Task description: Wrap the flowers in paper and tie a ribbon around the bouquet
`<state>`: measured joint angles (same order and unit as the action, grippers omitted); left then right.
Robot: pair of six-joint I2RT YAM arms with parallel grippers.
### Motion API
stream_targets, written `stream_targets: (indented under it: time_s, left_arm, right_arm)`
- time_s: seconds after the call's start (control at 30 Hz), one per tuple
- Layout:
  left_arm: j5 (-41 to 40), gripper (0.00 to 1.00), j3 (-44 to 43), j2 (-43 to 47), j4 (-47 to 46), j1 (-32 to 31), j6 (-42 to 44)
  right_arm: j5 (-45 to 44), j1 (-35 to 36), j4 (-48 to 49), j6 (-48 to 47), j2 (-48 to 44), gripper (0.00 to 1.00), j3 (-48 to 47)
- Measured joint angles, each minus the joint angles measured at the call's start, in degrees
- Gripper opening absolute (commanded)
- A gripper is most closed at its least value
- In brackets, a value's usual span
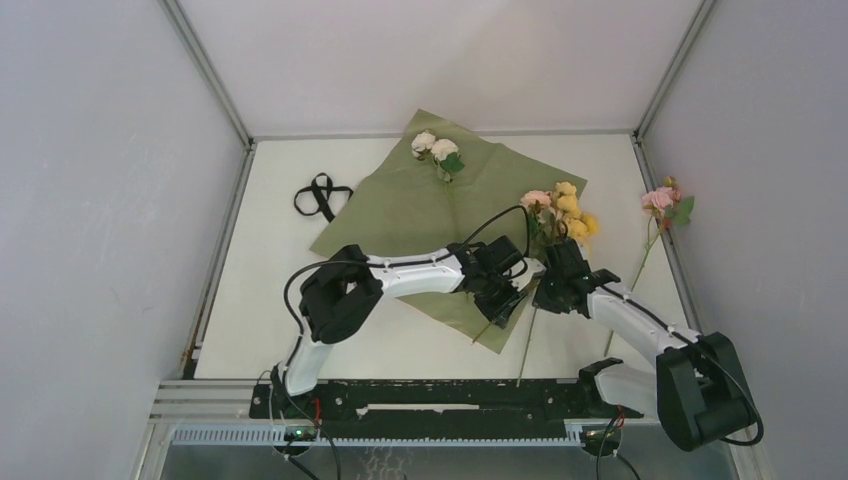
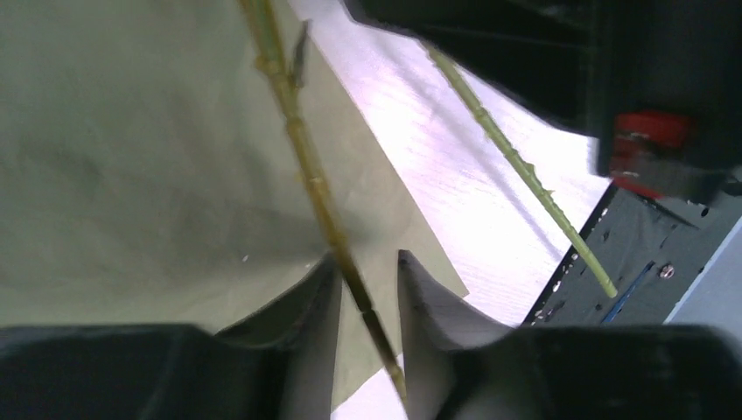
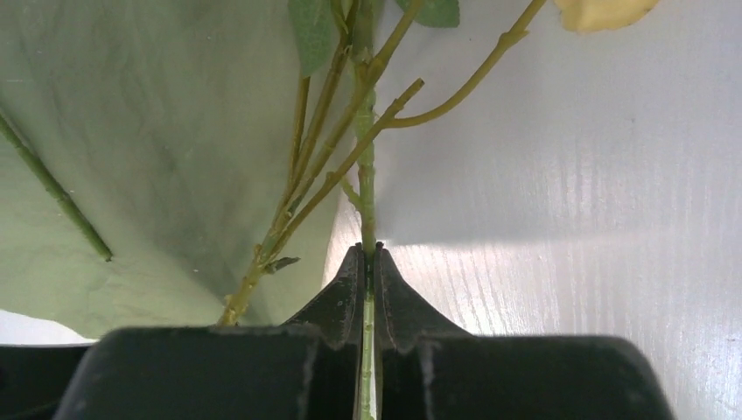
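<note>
The paper (image 1: 420,225) lies flat, olive green face up. My right gripper (image 3: 368,249) is shut on a green stem (image 3: 366,175) of the pink and yellow flowers (image 1: 560,210), just off the paper's right edge. My left gripper (image 2: 366,262) stands open at the paper's near corner, with a second thin stem (image 2: 302,149) running between its fingers (image 2: 328,280) and touching the left one. In the top view the two grippers sit side by side, left (image 1: 505,300) and right (image 1: 555,270). The black ribbon (image 1: 322,195) lies looped on the table left of the paper.
White flowers (image 1: 436,150) rest on the paper's far corner. A single pink flower (image 1: 662,200) on a long stem lies by the right wall. White walls enclose the table, and a black rail (image 1: 450,400) runs along its near edge.
</note>
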<state>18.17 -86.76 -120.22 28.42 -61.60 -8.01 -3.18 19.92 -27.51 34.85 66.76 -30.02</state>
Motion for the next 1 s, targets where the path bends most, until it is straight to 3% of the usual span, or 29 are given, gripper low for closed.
stream_targets:
  time_s: [0.03, 0.07, 0.27, 0.47, 0.67, 0.8, 0.9, 1.0]
  left_arm:
    - [0.09, 0.05, -0.17, -0.09, -0.02, 0.0, 0.04]
    - [-0.04, 0.01, -0.39, -0.15, 0.11, 0.0, -0.31]
    - [0.28, 0.0, -1.66, -0.48, 2.64, 0.74, -0.59]
    - [2.82, 0.0, -9.11, 3.32, 8.7, 3.54, 0.74]
    - [4.15, 0.0, -20.02, 11.3, 12.5, 13.64, 4.02]
    - [4.37, 0.0, -22.77, 16.96, 12.9, 22.21, 5.07]
    - [5.09, 0.0, -22.67, 21.11, 14.4, 30.23, 5.55]
    - [6.36, 0.0, -19.67, 25.77, 14.82, 37.9, 6.08]
  right_arm:
    - [0.59, -0.52, -0.28, -0.04, -0.61, 0.0, 0.09]
    - [1.11, -1.01, -0.39, -0.04, -1.25, 0.0, 0.15]
    - [4.79, -5.97, -1.42, -1.01, -8.61, 0.0, 0.2]
    - [6.69, -12.48, -3.23, -2.56, -16.92, 0.0, 0.2]
    - [8.81, -17.53, -4.28, -5.01, -21.9, 0.0, 0.17]
    - [10.21, -18.78, -5.75, -6.29, -21.42, 0.0, -1.77]
    - [11.06, -17.55, -6.1, -7.65, -18.64, 0.0, -6.38]
    - [9.84, -11.93, -4.92, -9.31, -13.42, 0.0, -14.1]
